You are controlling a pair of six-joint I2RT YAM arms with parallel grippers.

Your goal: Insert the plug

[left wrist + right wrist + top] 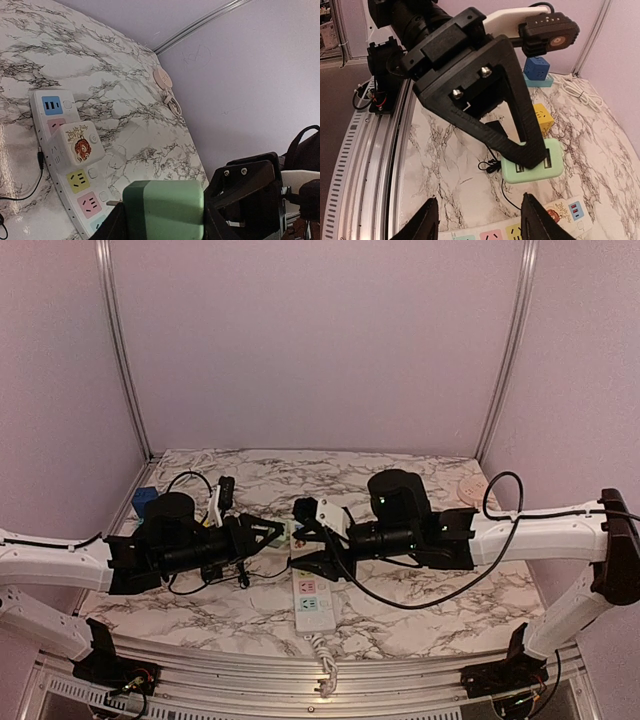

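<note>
My top camera hangs above and behind my bases, looking down from afar over the whole marble table (220,625). My left wrist camera sits close behind the green plug (165,207), facing right. My right wrist camera faces left, low over the table. All three share the power strip (312,605).

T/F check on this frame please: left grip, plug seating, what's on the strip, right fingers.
1. The left fingers clamp the green adapter. True.
2. The green adapter is already seated in the power strip. False: it is held off the strip, not plugged in.
3. A white cube with a tiger sticker sits on the strip. True.
4. The right fingers grip the yellow cube. False: they are open and empty, and the cube rests on the table beyond.
</note>
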